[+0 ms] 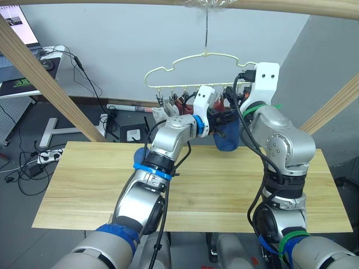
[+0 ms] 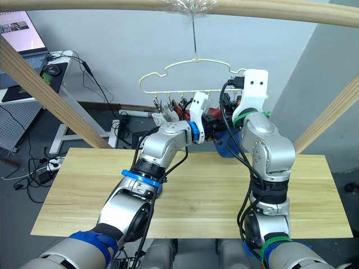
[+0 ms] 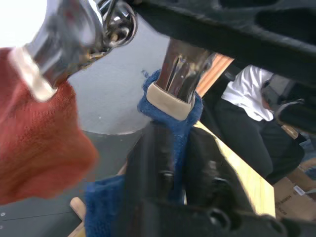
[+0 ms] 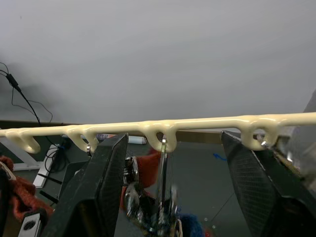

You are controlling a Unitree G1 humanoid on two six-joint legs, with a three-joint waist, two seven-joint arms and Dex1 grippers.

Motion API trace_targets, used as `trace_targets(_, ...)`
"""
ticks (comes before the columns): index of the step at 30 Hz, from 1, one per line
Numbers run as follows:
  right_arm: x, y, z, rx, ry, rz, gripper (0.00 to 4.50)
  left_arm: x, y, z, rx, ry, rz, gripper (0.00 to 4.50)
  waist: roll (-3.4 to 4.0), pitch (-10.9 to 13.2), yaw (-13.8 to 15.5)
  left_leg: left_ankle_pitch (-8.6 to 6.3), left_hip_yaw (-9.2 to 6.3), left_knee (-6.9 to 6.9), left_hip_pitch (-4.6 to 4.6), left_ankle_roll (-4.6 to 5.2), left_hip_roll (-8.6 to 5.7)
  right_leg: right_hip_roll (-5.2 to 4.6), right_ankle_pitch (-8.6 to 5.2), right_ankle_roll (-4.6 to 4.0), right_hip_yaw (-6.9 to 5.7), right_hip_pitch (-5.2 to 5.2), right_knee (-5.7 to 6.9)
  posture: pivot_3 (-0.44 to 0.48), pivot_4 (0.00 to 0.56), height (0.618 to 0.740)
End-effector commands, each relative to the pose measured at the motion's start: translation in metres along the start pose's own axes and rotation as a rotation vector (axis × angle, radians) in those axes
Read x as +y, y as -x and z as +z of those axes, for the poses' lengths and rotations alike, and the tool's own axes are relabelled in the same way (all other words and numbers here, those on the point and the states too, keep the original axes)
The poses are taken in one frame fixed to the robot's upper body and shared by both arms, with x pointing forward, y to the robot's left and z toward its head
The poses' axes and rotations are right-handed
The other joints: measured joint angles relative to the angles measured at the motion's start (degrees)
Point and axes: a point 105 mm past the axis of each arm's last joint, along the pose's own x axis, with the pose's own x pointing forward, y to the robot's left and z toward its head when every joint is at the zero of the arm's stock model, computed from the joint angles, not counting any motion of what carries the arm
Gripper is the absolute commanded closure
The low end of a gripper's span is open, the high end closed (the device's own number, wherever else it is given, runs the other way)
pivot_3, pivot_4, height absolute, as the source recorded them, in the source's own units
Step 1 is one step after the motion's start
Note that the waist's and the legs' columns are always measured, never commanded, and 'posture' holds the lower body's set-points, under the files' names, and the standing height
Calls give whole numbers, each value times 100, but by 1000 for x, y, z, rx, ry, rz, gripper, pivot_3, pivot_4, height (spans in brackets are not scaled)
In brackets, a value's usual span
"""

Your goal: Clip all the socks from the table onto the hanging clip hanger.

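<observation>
The pale-yellow clip hanger [image 1: 190,60] hangs from the top pole over the far edge of the table [image 1: 84,185]. Clipped along its row are a light grey sock [image 1: 161,115] and rust-red socks [image 1: 180,106]. A royal blue sock [image 1: 227,141] hangs further right. In the left wrist view a metal clip [image 3: 174,81] bites its top edge, and my left gripper [image 3: 170,163] is shut on it just below. My right gripper [image 4: 175,140] is raised in front of the hanger bar [image 4: 163,126], open, its fingers [image 4: 106,187] wide on either side of a clip [image 4: 162,197].
Thick wooden poles slant up at the left [image 1: 50,84] and the right [image 1: 336,106], and one crosses overhead [image 1: 280,7]. A desk with a monitor [image 1: 17,28] and floor cables [image 1: 33,162] lie to the left. A seated person [image 3: 247,98] appears beyond the table.
</observation>
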Motion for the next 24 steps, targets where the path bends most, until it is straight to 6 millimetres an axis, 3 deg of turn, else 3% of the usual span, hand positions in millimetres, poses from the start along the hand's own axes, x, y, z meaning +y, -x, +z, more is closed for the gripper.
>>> trace_targets(1, 5, 14, 7, -30, 11, 56, 1309, -9, 4, 7, -16, -45, -38, 2434, 0, 0, 0, 0, 0, 0, 0, 0, 0, 0, 0, 0, 0, 0, 0, 73, 229, 740)
trace_targets(8, 0, 48, -18, 61, 31, 124, 1309, -12, 34, -10, 21, -90, -32, 394, 0, 0, -6, 0, -1, 0, 1, -1, 2, 0, 0, 0, 1, 1, 2, 56, 220, 740)
trace_targets(15, -10, 88, -46, 139, 76, 164, 1309, -8, 87, -34, 30, -137, 59, 394, 6, -10, -18, 3, -2, 1, 2, -5, 2, -1, 0, 0, 2, 3, 1, 40, 205, 740)
trace_targets(24, -26, 139, -102, 226, 83, 155, 1309, 10, 178, -79, 38, -56, 361, 394, 11, -78, -27, 4, -2, 2, 9, -6, 2, -1, 0, 1, 3, 10, -1, 64, 180, 740)
